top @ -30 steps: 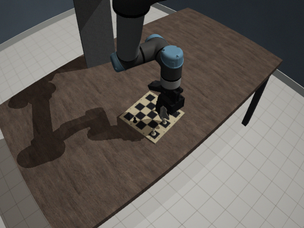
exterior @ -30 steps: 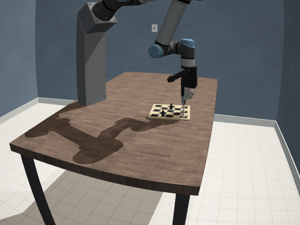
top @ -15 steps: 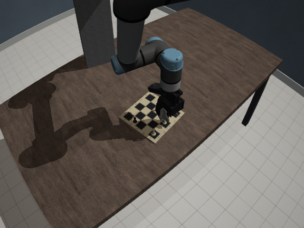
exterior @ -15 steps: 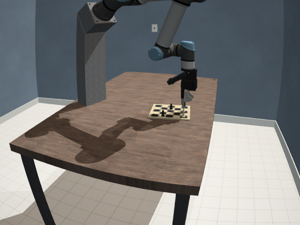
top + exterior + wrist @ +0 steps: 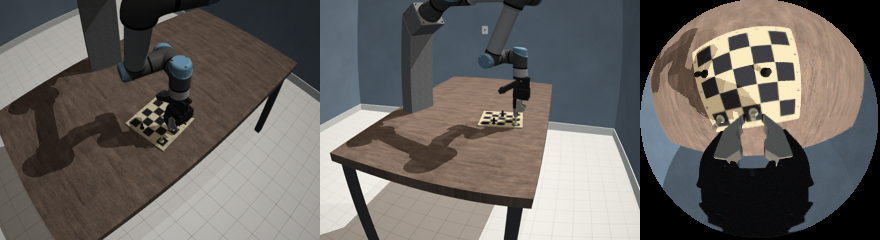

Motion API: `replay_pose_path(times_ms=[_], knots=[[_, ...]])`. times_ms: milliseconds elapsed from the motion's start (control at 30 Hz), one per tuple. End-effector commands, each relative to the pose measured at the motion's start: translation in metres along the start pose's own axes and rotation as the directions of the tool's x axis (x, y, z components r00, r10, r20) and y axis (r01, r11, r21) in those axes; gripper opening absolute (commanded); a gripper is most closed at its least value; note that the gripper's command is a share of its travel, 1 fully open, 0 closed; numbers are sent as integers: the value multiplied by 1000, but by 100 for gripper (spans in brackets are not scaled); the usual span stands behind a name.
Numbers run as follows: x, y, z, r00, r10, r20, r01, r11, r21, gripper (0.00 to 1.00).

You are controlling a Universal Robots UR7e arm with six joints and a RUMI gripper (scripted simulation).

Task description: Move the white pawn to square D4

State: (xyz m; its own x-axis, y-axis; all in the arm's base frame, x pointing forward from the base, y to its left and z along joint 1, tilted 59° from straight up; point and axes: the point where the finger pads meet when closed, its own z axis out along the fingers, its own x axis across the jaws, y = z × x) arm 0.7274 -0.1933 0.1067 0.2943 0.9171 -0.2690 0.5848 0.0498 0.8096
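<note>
Where the gripper hovers, the white pawn stands beside the board edge.

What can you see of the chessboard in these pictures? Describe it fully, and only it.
The chessboard is a small, thin square slab with black and cream checks and a cream border carrying small dark marks. It lies flat on the brown wooden table, near one long edge. Two black pieces and two white pieces stand upright on it. The end effector hangs over one corner area beside a white piece, its fingers apart. The arm's shadow crosses part of the board.
</note>
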Motion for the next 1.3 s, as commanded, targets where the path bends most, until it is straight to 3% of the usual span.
replay_pose_path(times_ms=[0,1133,1167,1267], knots=[[0,1,1,1000,0,0,0,1000,-1,20],[0,1,1,1000,0,0,0,1000,-1,20],[0,1,1,1000,0,0,0,1000,-1,0],[0,1,1,1000,0,0,0,1000,-1,0]])
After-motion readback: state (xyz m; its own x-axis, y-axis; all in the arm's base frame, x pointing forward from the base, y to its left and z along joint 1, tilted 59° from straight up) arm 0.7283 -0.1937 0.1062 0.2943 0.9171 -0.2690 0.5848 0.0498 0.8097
